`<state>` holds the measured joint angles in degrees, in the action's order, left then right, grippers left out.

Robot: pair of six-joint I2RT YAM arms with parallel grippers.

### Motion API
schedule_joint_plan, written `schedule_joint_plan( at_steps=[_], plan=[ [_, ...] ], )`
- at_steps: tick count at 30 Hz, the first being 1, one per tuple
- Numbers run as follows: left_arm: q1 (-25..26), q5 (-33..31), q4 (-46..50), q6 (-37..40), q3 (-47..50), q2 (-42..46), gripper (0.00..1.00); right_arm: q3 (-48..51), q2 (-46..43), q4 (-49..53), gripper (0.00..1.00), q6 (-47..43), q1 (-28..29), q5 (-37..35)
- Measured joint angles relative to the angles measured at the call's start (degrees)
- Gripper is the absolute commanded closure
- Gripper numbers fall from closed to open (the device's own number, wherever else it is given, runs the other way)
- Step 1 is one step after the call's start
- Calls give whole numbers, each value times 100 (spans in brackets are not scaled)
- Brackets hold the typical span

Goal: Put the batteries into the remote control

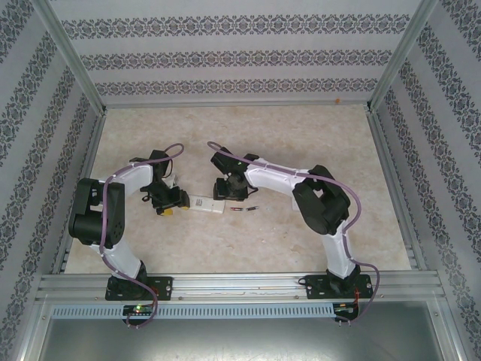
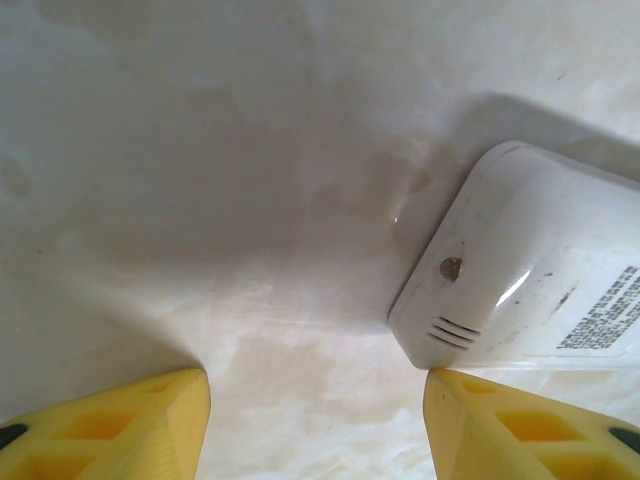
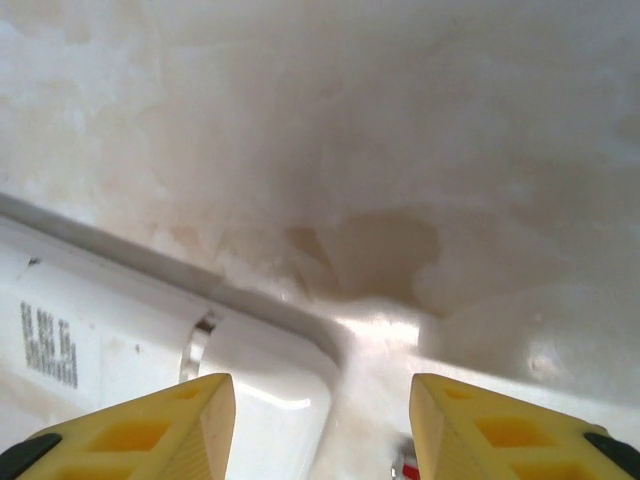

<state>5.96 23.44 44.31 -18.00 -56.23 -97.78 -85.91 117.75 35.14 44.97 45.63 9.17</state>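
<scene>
The white remote control (image 1: 207, 204) lies flat on the marble-look table between my two grippers, back side up, with a printed label. Two slim dark batteries (image 1: 246, 209) lie end to end just right of it. My left gripper (image 1: 171, 209) hangs low at the remote's left end. In the left wrist view it (image 2: 315, 425) is open, nothing between the yellow fingers (image 2: 120, 430), and the remote (image 2: 540, 280) lies beside the right one. My right gripper (image 3: 322, 425) is open over the remote's other end (image 3: 150, 340). A red-and-silver bit (image 3: 405, 465) shows by its right finger.
Patterned walls and aluminium rails (image 1: 225, 282) box in the table (image 1: 301, 143). Both arms bend in toward the middle. Bare tabletop stretches behind and to the right of the remote.
</scene>
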Motion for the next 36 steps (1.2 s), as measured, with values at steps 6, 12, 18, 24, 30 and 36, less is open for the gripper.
schedule_joint_plan(
  at_steps=[6,12,18,24,30,36],
  plan=[
    [-2,2,0,-4,0,0,39,133,-157,-70,59,120,31,114],
    [-2,4,0,-7,0,0,39,127,-83,-155,62,142,76,243],
    [-2,9,0,-7,0,0,39,127,85,-170,67,177,76,339],
    [-2,24,-2,-22,-2,2,39,109,101,-223,72,219,118,376],
    [-4,44,-13,-48,0,4,39,-144,232,-7,74,339,170,317],
    [-7,46,-33,-173,-2,2,39,-525,431,374,67,457,256,190]
  ],
)
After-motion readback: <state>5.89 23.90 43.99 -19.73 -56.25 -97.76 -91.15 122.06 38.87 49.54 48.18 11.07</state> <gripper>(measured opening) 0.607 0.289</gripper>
